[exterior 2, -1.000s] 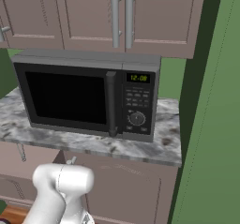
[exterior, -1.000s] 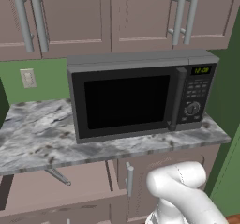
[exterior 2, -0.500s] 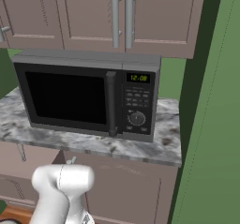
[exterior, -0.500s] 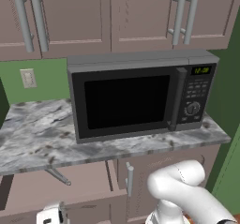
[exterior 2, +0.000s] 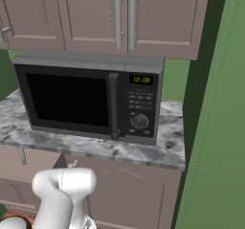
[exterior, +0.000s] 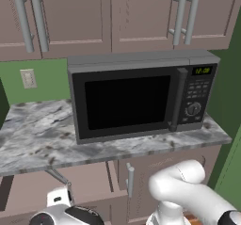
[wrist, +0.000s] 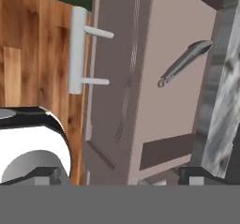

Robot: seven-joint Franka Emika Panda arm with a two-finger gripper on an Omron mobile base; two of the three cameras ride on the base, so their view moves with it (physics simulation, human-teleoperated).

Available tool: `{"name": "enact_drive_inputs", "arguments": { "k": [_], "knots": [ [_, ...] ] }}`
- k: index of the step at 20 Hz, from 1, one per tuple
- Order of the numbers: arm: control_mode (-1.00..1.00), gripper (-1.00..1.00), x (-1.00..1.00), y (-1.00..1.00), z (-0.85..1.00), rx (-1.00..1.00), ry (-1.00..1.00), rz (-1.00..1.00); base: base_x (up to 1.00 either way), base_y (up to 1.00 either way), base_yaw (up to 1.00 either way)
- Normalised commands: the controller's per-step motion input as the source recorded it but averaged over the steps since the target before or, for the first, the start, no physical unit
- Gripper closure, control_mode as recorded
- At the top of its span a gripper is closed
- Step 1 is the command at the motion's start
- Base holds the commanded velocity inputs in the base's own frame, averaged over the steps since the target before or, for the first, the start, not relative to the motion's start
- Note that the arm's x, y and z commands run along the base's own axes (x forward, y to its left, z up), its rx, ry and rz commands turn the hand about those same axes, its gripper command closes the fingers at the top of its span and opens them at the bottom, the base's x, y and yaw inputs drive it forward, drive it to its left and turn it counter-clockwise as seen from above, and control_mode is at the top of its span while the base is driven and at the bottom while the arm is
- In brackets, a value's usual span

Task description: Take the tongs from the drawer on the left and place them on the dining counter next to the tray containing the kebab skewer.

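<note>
The drawer [wrist: 140, 92] stands pulled open under the marble counter edge [wrist: 225, 101], its silver bar handle [wrist: 77, 49] towards the wooden floor. The slim grey tongs [wrist: 185, 63] lie inside it against the pale drawer bottom. My gripper [wrist: 122, 178] is open in front of the drawer front, apart from the tongs, with nothing between its fingertips [wrist: 47, 175]. From the left base view the tongs [exterior: 59, 176] lie inside the open drawer [exterior: 89, 181], with my hand [exterior: 61, 207] just below them. The dining counter and the tray are out of view.
A black microwave [exterior: 141, 97] sits on the marble counter [exterior: 37, 139], with upper cabinets [exterior: 75, 17] above. A cabinet door with a vertical handle [exterior: 130, 181] is right of the drawer. A green wall [exterior 2: 215, 127] closes the right side. My arm's elbow [exterior: 183, 186] is low at the right.
My hand has risen into the lower left of the left base view, close under the tongs. The jaws have stayed open and the drawer and tongs have not moved.
</note>
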Motion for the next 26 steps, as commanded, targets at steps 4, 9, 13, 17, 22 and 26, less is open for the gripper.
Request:
{"name": "enact_drive_inputs", "arguments": {
  "k": [4,9,13,17,22,26],
  "knots": [
    [-1.0,-1.0,0.43,0.0,0.0,0.0,0.14,0.0,0.0,0.0,0.0],
    [-1.0,-1.0,0.32,0.0,0.0,0.01,0.14,0.0,0.0,0.0,0.0],
    [-1.0,-1.0,0.26,0.0,0.0,0.03,0.21,0.0,0.0,0.0,0.0],
    [-1.0,-1.0,0.19,0.0,0.0,0.03,0.3,0.0,0.0,0.0,0.0],
    [-1.0,-1.0,0.16,0.0,0.0,0.09,0.28,0.0,0.0,0.0,0.0],
    [-1.0,-1.0,0.17,0.0,-0.01,0.01,0.25,0.0,0.0,0.0,0.0]
  ]
}}
